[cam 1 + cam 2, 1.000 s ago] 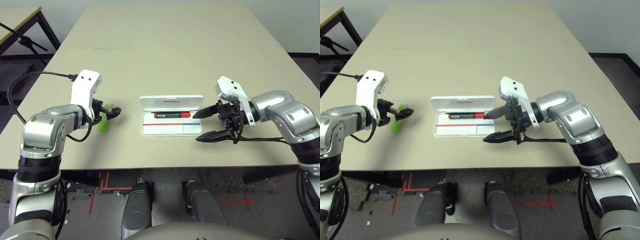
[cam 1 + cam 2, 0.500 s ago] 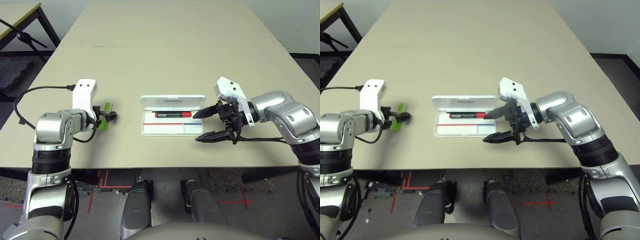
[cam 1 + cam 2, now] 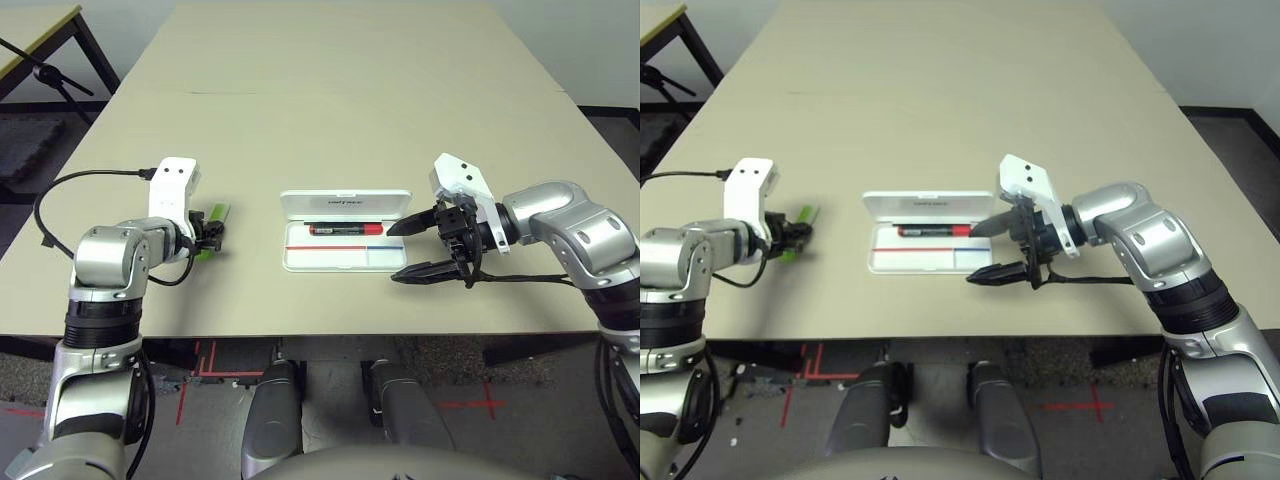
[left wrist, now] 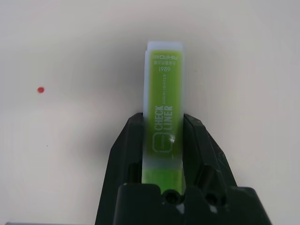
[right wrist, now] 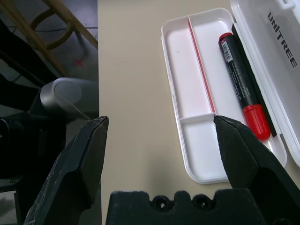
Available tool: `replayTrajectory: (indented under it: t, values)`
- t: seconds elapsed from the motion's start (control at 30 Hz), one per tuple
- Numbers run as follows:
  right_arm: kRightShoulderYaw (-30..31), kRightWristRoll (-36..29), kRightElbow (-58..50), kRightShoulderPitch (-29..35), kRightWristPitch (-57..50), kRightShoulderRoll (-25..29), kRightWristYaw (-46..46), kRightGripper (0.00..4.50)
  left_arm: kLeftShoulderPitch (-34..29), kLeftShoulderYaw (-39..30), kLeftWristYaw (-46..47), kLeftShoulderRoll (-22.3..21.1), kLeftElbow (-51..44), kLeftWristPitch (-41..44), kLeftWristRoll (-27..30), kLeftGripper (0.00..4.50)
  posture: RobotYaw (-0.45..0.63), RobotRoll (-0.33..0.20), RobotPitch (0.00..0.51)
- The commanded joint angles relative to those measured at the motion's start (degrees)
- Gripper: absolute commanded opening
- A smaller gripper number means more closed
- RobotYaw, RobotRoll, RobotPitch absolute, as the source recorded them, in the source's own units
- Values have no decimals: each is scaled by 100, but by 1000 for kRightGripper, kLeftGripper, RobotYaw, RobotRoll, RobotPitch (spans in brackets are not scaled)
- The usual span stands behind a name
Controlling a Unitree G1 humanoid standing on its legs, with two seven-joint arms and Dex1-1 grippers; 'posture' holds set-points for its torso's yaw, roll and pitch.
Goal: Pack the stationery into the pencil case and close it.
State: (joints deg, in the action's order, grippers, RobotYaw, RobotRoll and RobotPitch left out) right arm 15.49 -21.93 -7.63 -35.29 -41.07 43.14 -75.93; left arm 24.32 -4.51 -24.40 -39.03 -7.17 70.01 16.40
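The left jaws (image 4: 163, 140) close on both long sides of the highlighter (image 4: 164, 103), which lies between them with its length running the way they point; that grip probably suits a lift and a lengthwise drop into the case. The pencil case (image 3: 345, 266) sits open on the table (image 3: 330, 120), between the two arms, its lid (image 3: 345, 203) raised at the far side, presumably so that both hands can reach the tray. The marker (image 5: 239, 79) lies lengthwise in the long compartment beside the hinge, leaving the other long compartment free, likely for the highlighter. The right jaws (image 5: 161, 140) stand wide open at the case's right end, holding nothing, perhaps waiting to steady it or help shut the lid.
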Motion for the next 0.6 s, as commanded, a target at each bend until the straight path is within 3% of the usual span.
replayTrajectory:
  t: [0.03,0.3,0.43,0.6]
  values:
    - [58,34,-17,-20,44,-1,47,4500,-561,294,-923,-594,-391,-1142,29,1081,51,0,155]
    - [58,95,42,8,139,-42,147,4500,-1568,14,-2872,-1578,-943,-2949,436,1081,55,0,156]
    - [58,157,129,-6,220,-75,202,4500,-1955,195,-3618,-2097,-1372,-3762,303,1081,56,0,156]
    - [68,223,188,78,274,-47,216,4500,-1632,585,-3623,-2047,-1773,-3766,215,1081,47,0,152]
